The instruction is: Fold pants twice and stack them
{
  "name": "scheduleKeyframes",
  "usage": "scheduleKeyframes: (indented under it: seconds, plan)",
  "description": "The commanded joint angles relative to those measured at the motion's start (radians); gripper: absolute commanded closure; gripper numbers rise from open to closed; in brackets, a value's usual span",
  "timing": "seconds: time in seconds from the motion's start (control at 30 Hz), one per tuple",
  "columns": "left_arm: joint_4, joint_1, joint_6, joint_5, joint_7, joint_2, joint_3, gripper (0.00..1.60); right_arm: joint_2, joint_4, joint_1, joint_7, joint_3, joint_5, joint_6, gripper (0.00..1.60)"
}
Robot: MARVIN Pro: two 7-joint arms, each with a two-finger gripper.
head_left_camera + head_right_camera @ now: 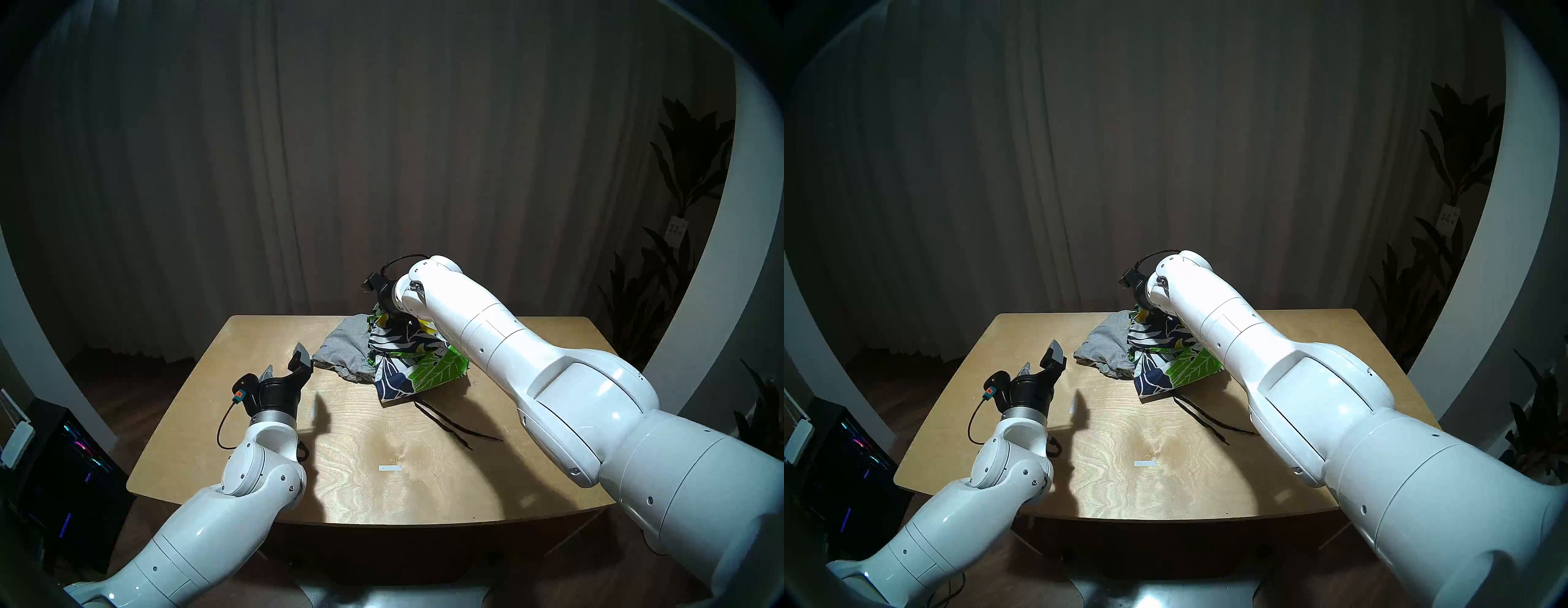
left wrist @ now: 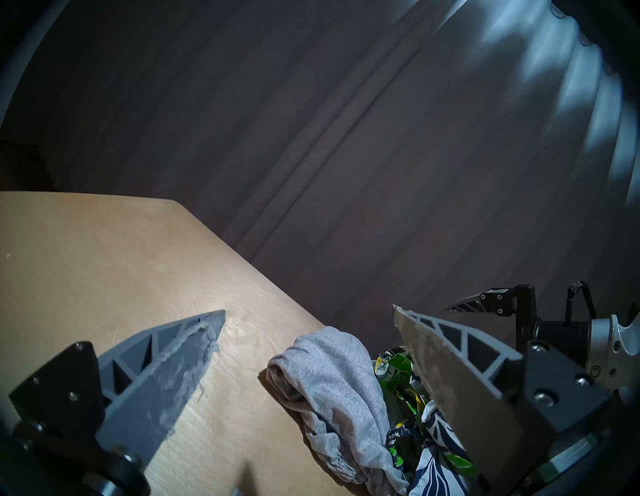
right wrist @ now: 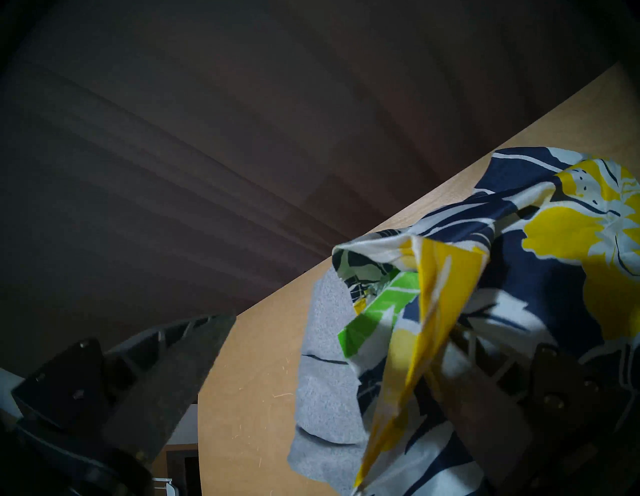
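Plywood, pale and grained, is making up the table [image 1: 237, 429] we are working over, and both pairs of shorts are lying bunched together toward its far edge, near the middle. We are seeing the grey shorts [image 1: 344, 349] crumpled on our left side of the heap, with the floral shorts [image 1: 409, 361] touching them and partly overlapping them on the right; neither pair is lying folded. A black drawstring [image 1: 449, 426] is trailing from the floral pair toward us across the bare wood. We are holding our left gripper [image 1: 285, 361] low over the table just beside the grey shorts, not touching them, its fingers spread wide with nothing between them; the left wrist view is showing the grey cloth [image 2: 332, 391] lying ahead between the two fingers. We are reaching our right arm across the pile, so the head views are hiding the right gripper [image 3: 332, 350] behind the wrist. In the right wrist view its fingers are standing far apart: one is hanging over bare table, and a yellow fold of the floral cloth [image 3: 540, 263] is draping over the other, though we cannot tell whether it is caught there. A small white strip [image 1: 390, 468] is lying on the near part of the table.
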Motion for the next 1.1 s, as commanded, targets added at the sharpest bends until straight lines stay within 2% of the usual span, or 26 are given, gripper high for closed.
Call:
scheduleKeyframes:
  seconds: [0.0, 0.4, 0.7, 1.07]
  plan:
    - [-0.025, -0.005, -0.016, 0.005, -0.006, 0.011, -0.018, 0.0, -0.027, -0.02, 0.03, 0.021, -0.021, -0.008, 0.04, 0.0]
    - [-0.023, 0.004, -0.026, -0.008, -0.013, 0.015, -0.022, 0.0, 0.049, -0.173, -0.042, -0.111, -0.07, -0.007, 0.185, 0.0]
    - [-0.031, 0.013, -0.043, -0.01, -0.021, 0.014, -0.024, 0.0, 0.129, -0.304, -0.124, -0.202, -0.079, 0.04, 0.31, 0.0]
    - [-0.057, 0.043, -0.065, -0.002, -0.017, 0.019, -0.021, 0.0, 0.22, -0.451, -0.217, -0.289, -0.076, 0.095, 0.386, 0.0]
